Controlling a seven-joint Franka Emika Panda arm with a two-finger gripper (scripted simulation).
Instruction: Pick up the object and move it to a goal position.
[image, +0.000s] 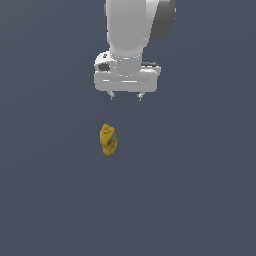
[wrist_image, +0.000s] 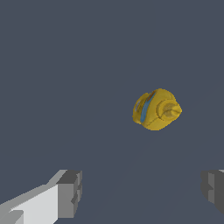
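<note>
The yellow squeeze bottle (image: 108, 140) stands upright on the flat grey surface, nozzle cap up, with a blue stripe of its label showing. In the wrist view the bottle (wrist_image: 156, 109) is seen from above, cap toward the camera. My gripper (image: 126, 97) hangs above and behind the bottle, a little toward the exterior view's right, well clear of it. Its two fingers are spread wide and hold nothing. In the wrist view my gripper (wrist_image: 142, 194) shows as two grey fingertips (wrist_image: 70, 193) far apart, with the bottle beyond them and not between them.
The plain dark grey surface (image: 200, 200) stretches all around the bottle. The white arm (image: 135, 30) rises above the gripper at the top of the exterior view.
</note>
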